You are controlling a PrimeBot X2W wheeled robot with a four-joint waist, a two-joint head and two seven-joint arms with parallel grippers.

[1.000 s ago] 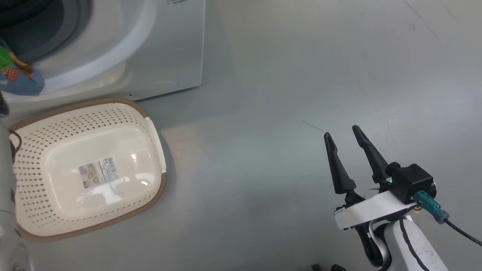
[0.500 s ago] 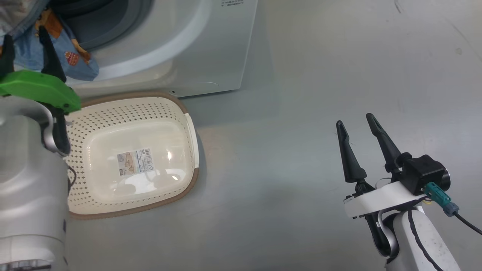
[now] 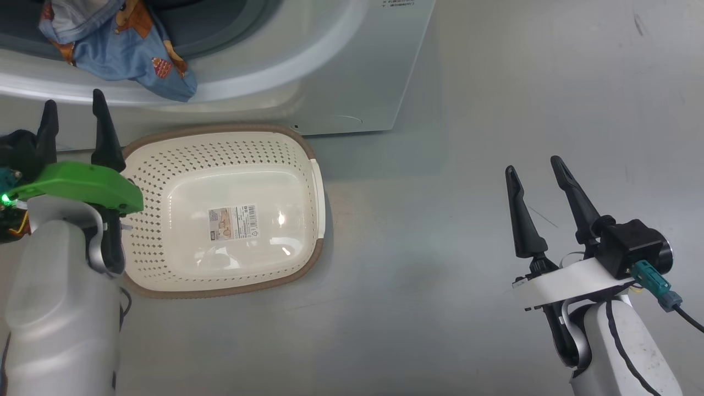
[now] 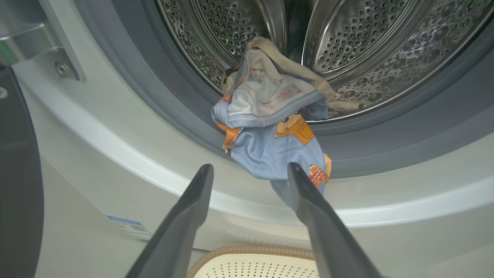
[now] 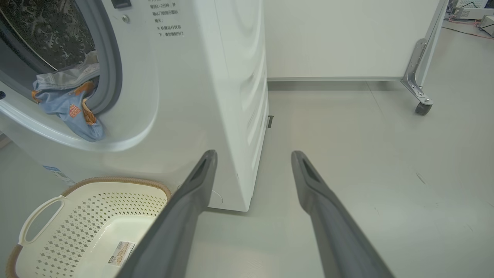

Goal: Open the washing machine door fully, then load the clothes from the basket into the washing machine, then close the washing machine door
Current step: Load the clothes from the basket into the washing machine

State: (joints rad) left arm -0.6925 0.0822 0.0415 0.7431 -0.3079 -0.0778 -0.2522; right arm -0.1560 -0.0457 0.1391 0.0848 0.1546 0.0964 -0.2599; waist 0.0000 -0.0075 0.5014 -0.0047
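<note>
Both arms reach up from the bottom of the head view, the left gripper (image 3: 73, 103) at lower left above its green wrist plate (image 3: 77, 186), jaws spread wide and empty, the right gripper (image 3: 533, 165) at lower right likewise spread and empty.

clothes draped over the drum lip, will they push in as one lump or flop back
Probably floppy: the clothes sag in folds over the grey gasket. Likely light, a small thin bundle. The hanging tail may slide back out unless pushed into the drum.
</note>
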